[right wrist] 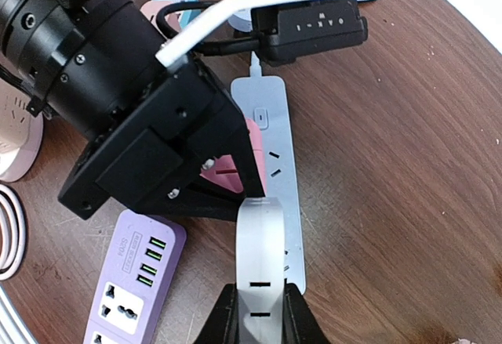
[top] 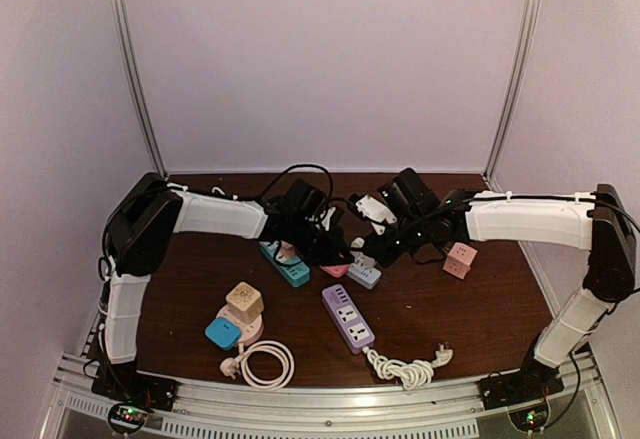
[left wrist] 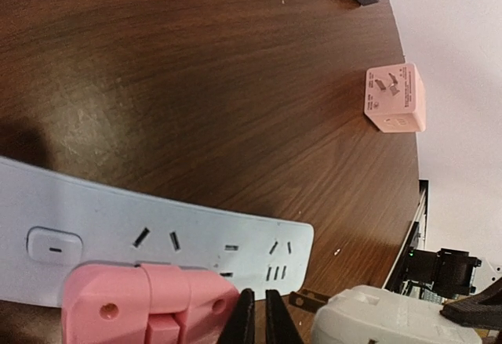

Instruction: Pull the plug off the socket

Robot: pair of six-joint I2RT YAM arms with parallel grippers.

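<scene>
Top view: left hand [top: 335,252] and right hand [top: 370,251] meet mid-frame over the pale blue power strip [top: 363,277] on the table [top: 480,309]. Left wrist view: left hand fingers closed almost together at bottom centre, nothing between them, just beside a pink adapter [left wrist: 149,305] at bottom left; white plug [left wrist: 392,320] at lower right, prongs bare, clear of the strip's end. Right wrist view: right hand clamped on the white plug at bottom centre, over the strip; purple strip [right wrist: 133,281] lower left.

The left arm [top: 215,214] and right arm [top: 520,219] reach inward, forearms near level, wrists close together at centre. On the left end effector [left wrist: 257,322] the fingers nearly touch, leaving a thin gap. The right end effector [right wrist: 259,316] is clamped on a white plug [right wrist: 259,242].
</scene>
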